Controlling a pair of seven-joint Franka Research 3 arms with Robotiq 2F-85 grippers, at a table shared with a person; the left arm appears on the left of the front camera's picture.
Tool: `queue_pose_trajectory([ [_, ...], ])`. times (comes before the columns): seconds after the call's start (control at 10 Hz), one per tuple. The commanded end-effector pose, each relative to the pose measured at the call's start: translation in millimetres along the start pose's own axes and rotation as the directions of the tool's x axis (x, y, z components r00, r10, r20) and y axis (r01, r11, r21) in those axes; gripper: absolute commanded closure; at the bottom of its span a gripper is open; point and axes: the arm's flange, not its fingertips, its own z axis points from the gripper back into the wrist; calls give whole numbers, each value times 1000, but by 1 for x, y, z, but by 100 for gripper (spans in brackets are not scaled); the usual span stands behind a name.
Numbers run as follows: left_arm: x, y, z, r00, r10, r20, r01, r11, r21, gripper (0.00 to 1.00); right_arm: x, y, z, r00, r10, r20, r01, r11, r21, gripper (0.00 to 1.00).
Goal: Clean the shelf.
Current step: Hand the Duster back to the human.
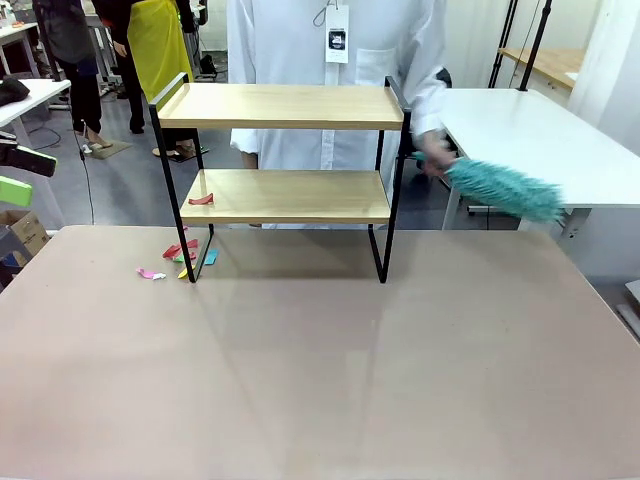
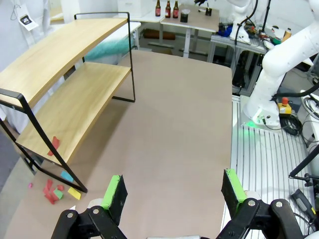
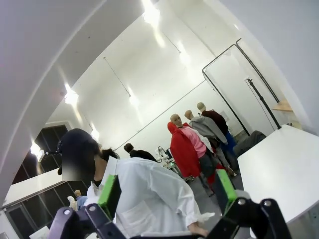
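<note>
Mostly swept, I'd say: the shelf (image 1: 285, 150) stands at the table's far edge with one red scrap (image 1: 201, 199) left on its lower board, other scraps (image 1: 182, 258) by its foot. Both my left gripper (image 2: 173, 191) and right gripper (image 3: 167, 194) hang spread, empty, while the person's hand (image 1: 432, 160) holds a teal duster (image 1: 503, 189) beside it.

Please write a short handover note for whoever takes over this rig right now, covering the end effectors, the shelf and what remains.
Left end effector: open, empty, above the table near the shelf's end.
Right end effector: open, empty, aimed up toward the person.
Shelf: stands at the table's far side; top board bare, one red scrap on the lower board's left end.
Person's hand holds a teal duster to the right of the shelf.
Done: several coloured scraps lie on the table by the shelf's left foot.
Left: the red scrap, then the pieces on the table.
</note>
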Motion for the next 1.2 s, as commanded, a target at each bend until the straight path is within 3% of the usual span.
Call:
queue_pose_trajectory([
  [0.0,2,1,-1,999,-20,30,20,1000,-3,0,1,1,1,1000,8,-4,-8,1000,-6,0],
  [1.1,2,1,-1,999,-20,30,20,1000,-3,0,1,1,1,1000,8,-4,-8,1000,-6,0],
])
